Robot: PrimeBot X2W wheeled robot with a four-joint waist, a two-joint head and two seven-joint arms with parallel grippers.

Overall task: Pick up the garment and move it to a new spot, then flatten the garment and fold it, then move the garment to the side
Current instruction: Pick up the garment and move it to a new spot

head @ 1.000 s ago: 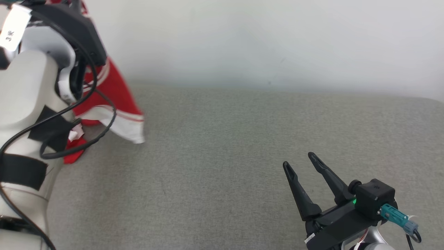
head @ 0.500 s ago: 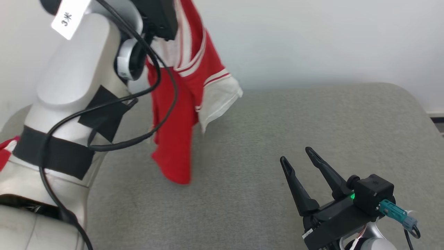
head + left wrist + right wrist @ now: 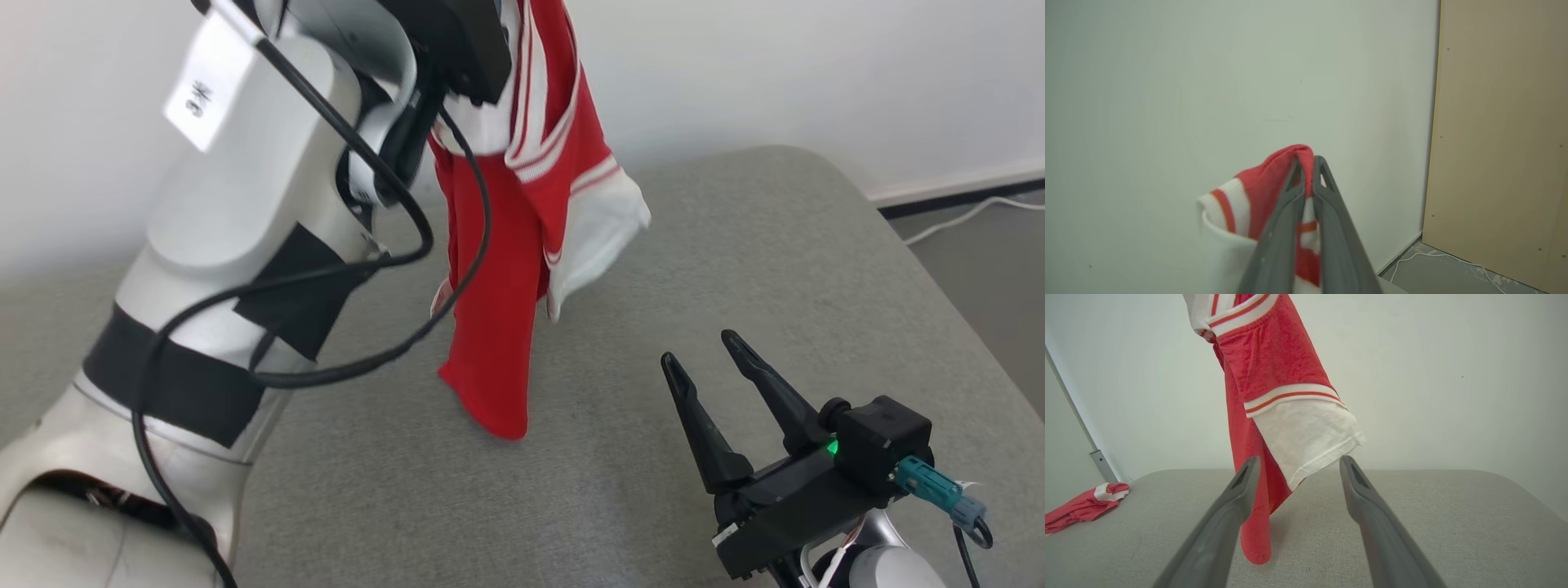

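L gripper point(image 3: 1308, 163) is holding the garment point(image 3: 490, 327) up high, over the left-of-centre part of the grey fabric worktop point(image 3: 775, 327). Its fingers point(image 3: 1331, 212) are pressing nearly together, pinching a fold of red cloth btw them right at the tips. White trim w/ a red stripe is bunching just beside them in the L wrist view.

The garment is red w/ white striped trim and a white sleeve point(image 3: 600, 233). It's hanging from that grip in one long narrow drape. The sleeve is sticking out to the right, well off the worktop. The lowest red hem is reaching down to about surface level. Can't tell if it's touching or just clear.

L arm point(image 3: 245, 204), pale w/ black bands, is rising across the left of the head view. A black cable point(image 3: 457, 269) is looping off it and crossing in front of the garment's left edge.

R gripper point(image 3: 695, 347) is sitting low at near right, above the worktop. Its fingers are standing wide apart w/ nothing btw them, pointing toward the hanging garment but apart from it.

A 2nd red-and-white cloth point(image 3: 1084, 506) is lying crumpled at the left end of the worktop in the R wrist view. A plain pale wall point(image 3: 775, 82) is running along the far side. A white cord point(image 3: 963, 216) is trailing on the floor at far right.
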